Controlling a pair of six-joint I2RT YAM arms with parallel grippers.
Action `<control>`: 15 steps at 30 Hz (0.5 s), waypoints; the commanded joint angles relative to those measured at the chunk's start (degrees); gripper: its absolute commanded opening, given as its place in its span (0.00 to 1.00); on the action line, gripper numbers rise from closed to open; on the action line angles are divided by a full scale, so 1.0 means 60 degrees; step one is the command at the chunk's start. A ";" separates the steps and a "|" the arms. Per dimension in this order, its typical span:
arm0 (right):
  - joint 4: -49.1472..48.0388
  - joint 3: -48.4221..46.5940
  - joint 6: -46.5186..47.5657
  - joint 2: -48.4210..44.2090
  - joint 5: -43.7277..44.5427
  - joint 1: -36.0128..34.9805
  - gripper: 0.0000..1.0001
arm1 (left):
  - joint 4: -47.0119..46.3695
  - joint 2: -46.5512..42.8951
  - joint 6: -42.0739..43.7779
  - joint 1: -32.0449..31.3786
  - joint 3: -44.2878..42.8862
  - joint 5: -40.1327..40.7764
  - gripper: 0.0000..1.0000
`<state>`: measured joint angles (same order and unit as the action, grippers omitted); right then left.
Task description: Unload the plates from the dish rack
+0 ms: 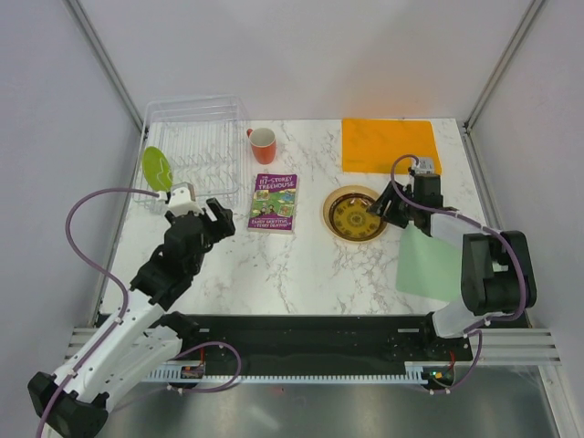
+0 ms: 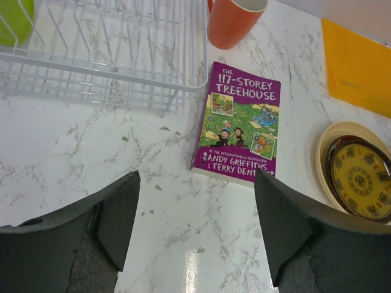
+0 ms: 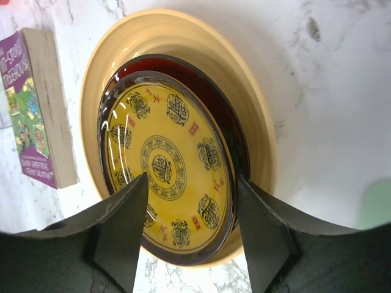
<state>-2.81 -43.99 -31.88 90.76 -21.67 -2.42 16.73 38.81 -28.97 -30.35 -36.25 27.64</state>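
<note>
The clear dish rack [image 1: 196,146] [image 2: 110,73] stands at the back left. A lime-green plate [image 1: 156,169] [image 2: 15,18] leans upright at its front left corner. Three plates lie stacked flat mid-table: a pale-yellow one [image 3: 177,30] [image 2: 324,152] underneath, a dark red one [image 3: 235,131], and a brown-and-yellow patterned one [image 1: 358,215] [image 3: 165,159] [image 2: 360,177] on top. My right gripper [image 1: 379,212] [image 3: 192,180] is open, its jaws over the stack's right edge, one on either side. My left gripper [image 1: 222,222] [image 2: 196,177] is open and empty over bare marble in front of the rack.
A purple book [image 1: 274,203] [image 2: 241,122] lies between the rack and the plate stack. An orange-red mug [image 1: 263,144] [image 2: 235,21] stands behind it. An orange mat [image 1: 388,144] [image 2: 360,67] lies at the back right, and a pale green mat [image 1: 429,265] under the right arm.
</note>
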 commanded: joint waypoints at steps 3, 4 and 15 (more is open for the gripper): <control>0.1272 -0.0622 0.1195 -0.1370 0.1882 0.0022 0.67 | -0.0035 0.0343 0.0858 0.0004 -0.0608 0.1147 0.85; 0.1419 -0.0695 0.1298 -0.1618 0.2130 0.0022 0.67 | 0.0009 0.0489 0.0946 0.0019 -0.0739 0.1295 0.86; 0.2021 -0.0916 0.1402 -0.2748 0.2221 0.0022 0.67 | -0.0707 0.2626 0.3187 0.2110 -0.2671 0.1608 0.94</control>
<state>8.16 -48.38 -24.10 76.25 -8.58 -2.39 16.95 49.60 -17.37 -25.43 -45.91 37.10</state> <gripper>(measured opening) 0.670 0.934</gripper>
